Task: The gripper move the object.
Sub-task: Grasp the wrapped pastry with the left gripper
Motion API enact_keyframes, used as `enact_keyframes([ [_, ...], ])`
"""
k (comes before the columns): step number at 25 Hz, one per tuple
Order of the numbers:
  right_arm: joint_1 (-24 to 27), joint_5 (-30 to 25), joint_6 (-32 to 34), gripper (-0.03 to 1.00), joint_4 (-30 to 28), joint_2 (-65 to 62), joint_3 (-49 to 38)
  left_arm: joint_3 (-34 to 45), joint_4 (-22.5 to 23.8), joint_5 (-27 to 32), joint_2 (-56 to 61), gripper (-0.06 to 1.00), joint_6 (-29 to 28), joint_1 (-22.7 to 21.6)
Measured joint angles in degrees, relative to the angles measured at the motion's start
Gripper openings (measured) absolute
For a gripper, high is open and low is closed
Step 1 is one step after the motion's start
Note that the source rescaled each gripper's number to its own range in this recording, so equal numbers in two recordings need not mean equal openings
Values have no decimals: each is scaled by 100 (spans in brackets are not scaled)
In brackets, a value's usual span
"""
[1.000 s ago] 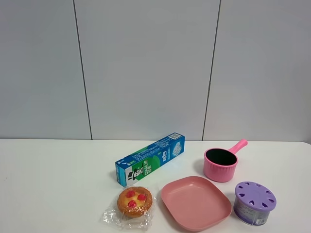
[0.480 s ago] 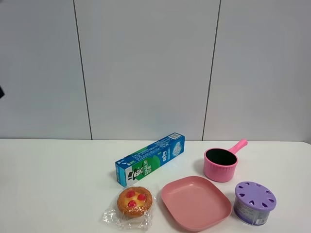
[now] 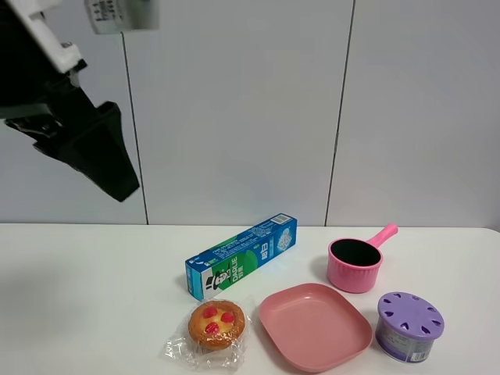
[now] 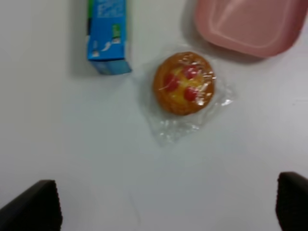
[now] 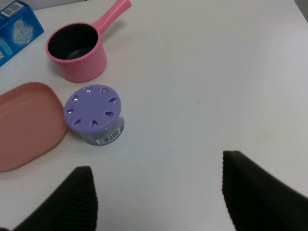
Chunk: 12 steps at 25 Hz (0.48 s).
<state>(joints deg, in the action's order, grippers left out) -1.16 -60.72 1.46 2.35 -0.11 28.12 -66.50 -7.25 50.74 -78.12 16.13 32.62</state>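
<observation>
The object, a small round golden-brown tart (image 3: 216,323) with red fruit pieces in crinkly clear plastic, lies on the white table near the front, left of the pink plate. My left gripper (image 3: 109,156), a black wedge on a black arm with a white labelled box, hangs high at the upper left, far from the tart. In the left wrist view the tart (image 4: 184,83) lies well ahead of the left gripper (image 4: 163,204), whose fingers stand wide apart and empty. In the right wrist view the right gripper (image 5: 159,190) is open and empty above bare table.
A blue-green toothpaste box (image 3: 242,255) lies behind the tart. A pink square plate (image 3: 315,326) sits right of it, then a purple round canister (image 3: 409,326). A pink saucepan (image 3: 355,264) stands behind them. A white panelled wall closes the back.
My left arm has swung into the exterior view at the upper left; a second ago it was out of sight. The objects on the table have not moved.
</observation>
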Motion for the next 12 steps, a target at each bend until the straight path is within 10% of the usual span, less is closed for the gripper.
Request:
enact_keyframes([
  [12,0,0,0,100,0,0,0,0,-103,-228,-840,78,7,512],
])
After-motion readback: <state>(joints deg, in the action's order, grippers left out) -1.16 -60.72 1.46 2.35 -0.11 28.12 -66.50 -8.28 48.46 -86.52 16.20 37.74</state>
